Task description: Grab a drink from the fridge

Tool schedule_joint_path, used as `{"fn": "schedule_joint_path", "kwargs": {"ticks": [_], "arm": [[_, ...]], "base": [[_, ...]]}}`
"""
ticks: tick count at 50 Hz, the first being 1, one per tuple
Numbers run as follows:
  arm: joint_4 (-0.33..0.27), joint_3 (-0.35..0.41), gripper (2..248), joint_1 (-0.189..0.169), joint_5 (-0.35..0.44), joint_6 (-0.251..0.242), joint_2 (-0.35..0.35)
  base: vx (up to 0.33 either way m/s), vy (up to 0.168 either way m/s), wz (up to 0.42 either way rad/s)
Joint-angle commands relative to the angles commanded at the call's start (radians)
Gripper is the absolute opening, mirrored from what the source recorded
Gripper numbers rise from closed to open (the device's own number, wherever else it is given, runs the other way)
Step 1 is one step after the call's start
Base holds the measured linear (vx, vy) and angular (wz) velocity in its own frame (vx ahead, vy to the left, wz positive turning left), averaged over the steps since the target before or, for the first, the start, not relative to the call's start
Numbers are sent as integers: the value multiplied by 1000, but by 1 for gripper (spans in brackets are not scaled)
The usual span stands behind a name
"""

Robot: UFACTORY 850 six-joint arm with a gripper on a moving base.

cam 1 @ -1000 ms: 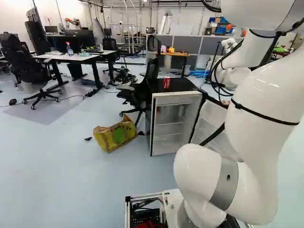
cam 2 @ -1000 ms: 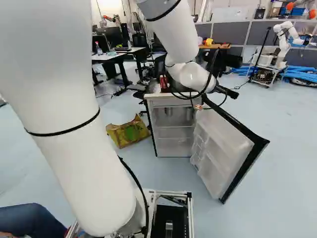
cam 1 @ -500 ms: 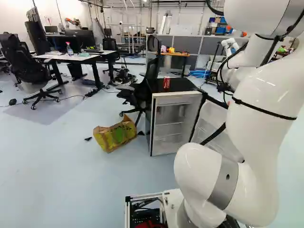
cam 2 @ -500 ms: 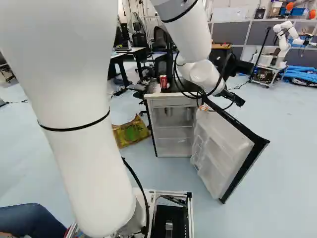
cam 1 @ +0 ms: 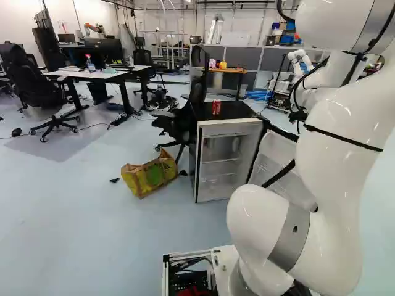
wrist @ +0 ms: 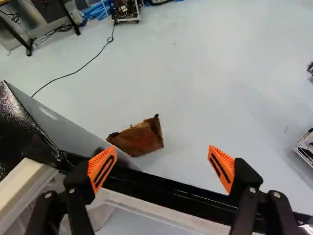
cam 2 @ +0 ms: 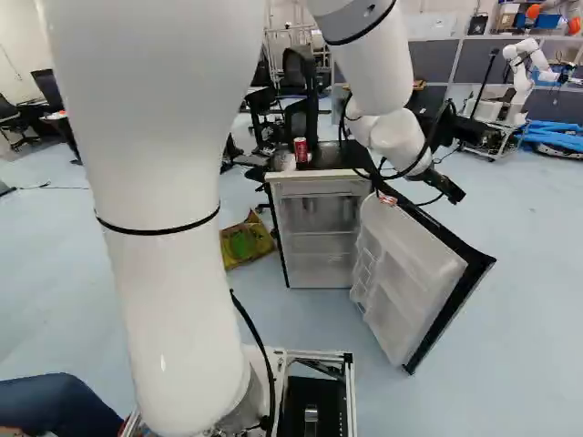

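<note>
Closest to me, the white arm (cam 2: 173, 319) climbs from its joint, beside the pale metal frame (cam 2: 350, 401) of its base. It reaches forward over the fridge door (cam 2: 410, 269), which hangs wide open, white shelves showing inside its black rim. A small red-and-white thing (cam 2: 388, 199) sits by the door's upper edge, too small for me to name.

The end effector (cam 2: 456, 194) is up by that upper edge. In the wrist view its two fingers stand wide apart with nothing gripped between them, orange pads (wrist: 103, 169) facing each other and the black rim of the door running across between and below. On the floor past the door lies a crumpled brown thing (wrist: 142, 137).

The fridge (cam 2: 319, 188) itself stands just beyond the base, its front facing us. There is a dim rounded shape (cam 2: 310, 205) high up inside, and I can't tell whether it's a drink. The drink I can make out is a red can (cam 2: 301, 150), upright on the black top, well apart from the fingers. Left of the fridge in the left base view, a yellow-green bag (cam 1: 150, 177) slumps on the floor, near a black office chair (cam 1: 184, 123).

Farther back, a spray bottle (cam 1: 91, 63) stands on a white desk (cam 1: 92, 75), and a yellow thing (cam 1: 223, 65) sits on another, wooden-topped one. Over at the right of the right base view, another robot (cam 2: 521, 77) rises from its cart near coiled blue hoses (cam 2: 551, 137), with grey partitions (cam 2: 433, 60) behind.
</note>
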Motion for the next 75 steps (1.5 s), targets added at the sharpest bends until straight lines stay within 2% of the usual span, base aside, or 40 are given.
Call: {"fn": "schedule_joint_path", "kwargs": {"ticks": [11, 26, 49, 75], "arm": [[2, -45, 247, -21, -26, 0, -37], [15, -115, 247, -44, -106, 0, -93], [42, -242, 247, -68, -258, 0, -192], [73, -403, 247, -68, -466, 0, -309]], "base": [[0, 0, 0], [0, 0, 0], [0, 0, 0], [0, 0, 0]]}}
